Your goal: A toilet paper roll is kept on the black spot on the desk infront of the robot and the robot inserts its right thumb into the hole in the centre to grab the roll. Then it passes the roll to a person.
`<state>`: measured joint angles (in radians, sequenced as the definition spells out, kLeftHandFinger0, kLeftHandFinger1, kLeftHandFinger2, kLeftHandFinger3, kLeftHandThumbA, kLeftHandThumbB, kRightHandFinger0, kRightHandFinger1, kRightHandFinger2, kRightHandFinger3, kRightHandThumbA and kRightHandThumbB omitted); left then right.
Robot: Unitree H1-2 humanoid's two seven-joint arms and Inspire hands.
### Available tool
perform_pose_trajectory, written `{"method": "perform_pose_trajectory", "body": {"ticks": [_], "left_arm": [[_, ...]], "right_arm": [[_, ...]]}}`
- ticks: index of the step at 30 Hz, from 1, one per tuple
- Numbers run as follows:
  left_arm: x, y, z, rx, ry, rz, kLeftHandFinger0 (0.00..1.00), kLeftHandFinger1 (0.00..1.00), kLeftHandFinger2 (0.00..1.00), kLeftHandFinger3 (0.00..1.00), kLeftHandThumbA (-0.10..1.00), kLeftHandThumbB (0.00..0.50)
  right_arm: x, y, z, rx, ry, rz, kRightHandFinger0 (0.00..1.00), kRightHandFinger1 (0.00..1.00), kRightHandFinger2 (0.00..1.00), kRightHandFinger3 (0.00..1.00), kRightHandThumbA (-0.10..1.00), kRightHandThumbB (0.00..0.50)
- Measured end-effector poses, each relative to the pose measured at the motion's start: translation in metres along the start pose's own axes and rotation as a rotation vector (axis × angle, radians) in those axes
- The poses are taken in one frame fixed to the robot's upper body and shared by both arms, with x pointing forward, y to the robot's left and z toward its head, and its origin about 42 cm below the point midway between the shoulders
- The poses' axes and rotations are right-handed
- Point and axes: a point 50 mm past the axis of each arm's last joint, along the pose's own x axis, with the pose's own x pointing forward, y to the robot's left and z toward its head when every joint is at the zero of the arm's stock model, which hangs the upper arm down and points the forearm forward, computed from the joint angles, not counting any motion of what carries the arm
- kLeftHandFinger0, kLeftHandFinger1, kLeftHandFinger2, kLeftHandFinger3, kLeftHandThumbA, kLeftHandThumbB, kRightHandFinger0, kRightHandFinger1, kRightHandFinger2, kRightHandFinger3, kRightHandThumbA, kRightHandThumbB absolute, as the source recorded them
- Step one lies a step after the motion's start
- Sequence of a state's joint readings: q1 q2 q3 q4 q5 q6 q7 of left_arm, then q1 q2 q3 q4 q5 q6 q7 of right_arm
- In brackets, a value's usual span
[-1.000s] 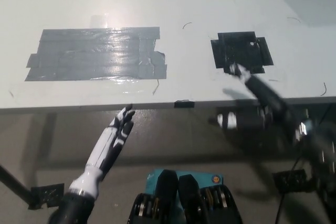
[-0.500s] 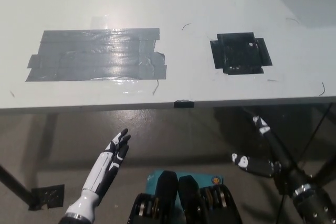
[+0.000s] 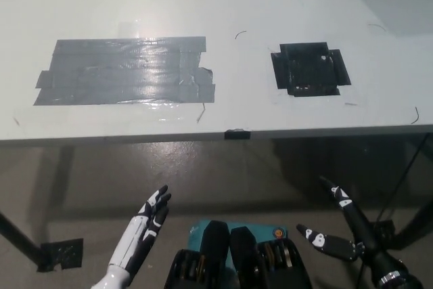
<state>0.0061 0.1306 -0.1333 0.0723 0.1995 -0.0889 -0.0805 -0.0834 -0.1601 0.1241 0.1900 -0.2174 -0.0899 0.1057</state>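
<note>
The black spot (image 3: 310, 70), a patch of black tape, lies bare on the white desk (image 3: 223, 5) at the right; no toilet paper roll is in view. My black right hand (image 3: 345, 231) hangs below the desk's front edge at the lower right, open, fingers spread, holding nothing. The white left hand (image 3: 145, 225) rests low at the lower left, under the desk edge, open with straight fingers.
A large patch of grey tape (image 3: 125, 71) covers the desk's left part. A small black mark (image 3: 237, 133) sits on the front edge. Below the desk lies brown floor with a black table leg and foot (image 3: 57, 252) at the far left.
My right hand has dropped from the black spot to below the desk's front edge. The left hand has sunk lower too.
</note>
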Motion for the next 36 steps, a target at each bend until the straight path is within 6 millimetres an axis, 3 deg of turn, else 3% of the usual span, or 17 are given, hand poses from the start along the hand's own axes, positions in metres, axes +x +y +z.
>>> {"method": "perform_pose_trajectory", "body": {"ticks": [18, 23, 26, 28, 32, 36], "left_arm": [[-0.017, -0.005, -0.010, -0.012, 0.035, 0.003, 1.00, 1.00, 1.00, 1.00, 1.00, 0.049], [-0.020, -0.006, -0.011, -0.012, 0.040, 0.002, 1.00, 1.00, 1.00, 1.00, 1.00, 0.076], [-0.023, -0.008, -0.009, -0.010, 0.035, 0.000, 1.00, 1.00, 1.00, 1.00, 0.99, 0.039], [-0.027, -0.010, -0.009, -0.014, 0.035, -0.001, 1.00, 1.00, 1.00, 1.00, 0.90, 0.033], [-0.036, -0.018, -0.012, -0.030, 0.048, 0.016, 1.00, 1.00, 1.00, 1.00, 0.59, 0.028], [-0.046, -0.020, -0.004, -0.055, 0.011, 0.086, 1.00, 1.00, 1.00, 1.00, 0.44, 0.024]], "right_arm": [[-0.010, 0.005, -0.011, 0.008, 0.009, -0.004, 1.00, 1.00, 1.00, 1.00, 0.70, 0.348], [-0.013, 0.007, -0.013, 0.010, 0.014, -0.004, 1.00, 1.00, 1.00, 1.00, 0.69, 0.340], [-0.014, 0.007, -0.013, 0.010, 0.011, -0.003, 1.00, 1.00, 1.00, 1.00, 0.66, 0.330], [-0.016, 0.007, -0.014, 0.010, 0.011, -0.002, 1.00, 1.00, 1.00, 1.00, 0.67, 0.341], [-0.018, 0.008, -0.015, 0.008, 0.005, -0.001, 1.00, 1.00, 1.00, 1.00, 0.63, 0.348], [-0.017, 0.007, -0.008, 0.000, -0.033, -0.014, 1.00, 1.00, 1.00, 1.00, 0.63, 0.353]]}}
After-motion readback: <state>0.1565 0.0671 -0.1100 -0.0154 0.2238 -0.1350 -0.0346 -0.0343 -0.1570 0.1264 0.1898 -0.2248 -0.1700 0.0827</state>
